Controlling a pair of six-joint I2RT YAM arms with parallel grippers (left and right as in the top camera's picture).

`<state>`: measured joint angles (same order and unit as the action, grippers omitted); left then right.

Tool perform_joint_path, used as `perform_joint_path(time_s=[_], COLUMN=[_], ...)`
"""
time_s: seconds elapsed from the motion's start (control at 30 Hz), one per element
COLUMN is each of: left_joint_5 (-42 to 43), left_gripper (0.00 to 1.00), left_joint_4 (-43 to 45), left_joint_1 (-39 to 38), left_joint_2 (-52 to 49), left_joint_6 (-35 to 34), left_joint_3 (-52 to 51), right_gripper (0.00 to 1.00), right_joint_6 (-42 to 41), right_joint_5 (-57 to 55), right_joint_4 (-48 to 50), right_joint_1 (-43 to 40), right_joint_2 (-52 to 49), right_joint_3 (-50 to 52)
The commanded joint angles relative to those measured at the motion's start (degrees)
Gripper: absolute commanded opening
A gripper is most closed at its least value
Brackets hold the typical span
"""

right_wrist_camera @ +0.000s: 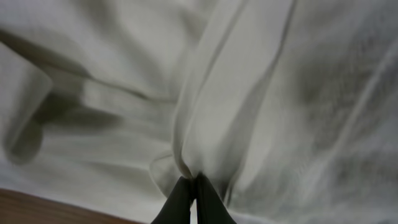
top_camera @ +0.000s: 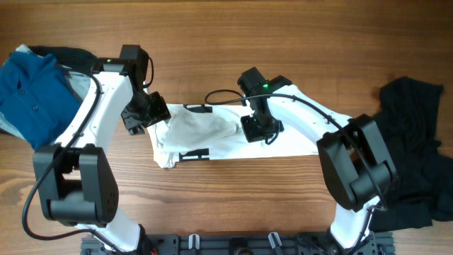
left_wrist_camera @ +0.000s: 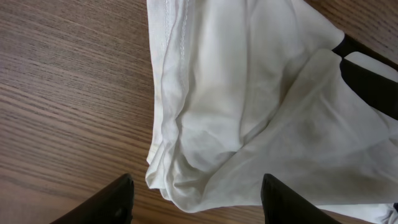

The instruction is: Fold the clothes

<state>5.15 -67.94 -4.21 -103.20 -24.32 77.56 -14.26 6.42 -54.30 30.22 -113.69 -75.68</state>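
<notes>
Cloth of the white T-shirt (top_camera: pixel 198 131) sat pinched, I think, in my closed right fingers (right_wrist_camera: pixel 180 205); left fingers (left_wrist_camera: pixel 118 202) gaped empty at its hem; a slow, taut lift suited.

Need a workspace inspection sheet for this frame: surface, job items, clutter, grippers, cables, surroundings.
Surface: wooden table, no spills seen.
Job's things: T-shirt, white, mid-table, partly folded, rumpled; black garment heaped at the right edge.
Clutter: blue garment at the left edge, lying on dark cloth.
Grippers: left gripper open at the T-shirt's left hem; right gripper shut on a T-shirt fold.
Cables: black cable looping beside the left arm; another above the right wrist.
Surroundings: black rail at the near edge; nothing else seen.
</notes>
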Motion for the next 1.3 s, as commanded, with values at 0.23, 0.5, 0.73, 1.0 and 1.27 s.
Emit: perform_joint_path(time_s=[0.23,0.5,0.73,1.0,1.27], left_joint_5=[-0.79,-3.10,-2.93,4.70,4.81], left_gripper=[0.65,0.75,0.83,0.88,0.85], left_joint_4=[-0.04,-0.02,2.51,16.35,7.45], left_joint_1=[0.37,0.37,0.37,0.37,0.37], left_joint_2=[0.87,0.87,0.66,0.50,1.79], left_joint_6=[0.09,0.07,0.09,3.17,3.41], left_joint_3=[-0.33,-0.33,-4.37,-14.67,-13.66], right_gripper=[0.04,0.40,0.40,0.41,0.44], right_joint_6=[0.20,2.27,2.23,0.63,0.61], right_joint_5=[1.55,2.62,0.87,-0.42,-0.46], right_joint_4=[-5.20,-1.11,-1.79,-2.45,-2.29], right_joint_1=[0.39,0.68,0.28,-3.10,-3.10], right_joint_2=[2.91,2.93,7.34,9.51,9.42], right_joint_3=[-0.72,-1.16,-3.08,-3.06,-2.97])
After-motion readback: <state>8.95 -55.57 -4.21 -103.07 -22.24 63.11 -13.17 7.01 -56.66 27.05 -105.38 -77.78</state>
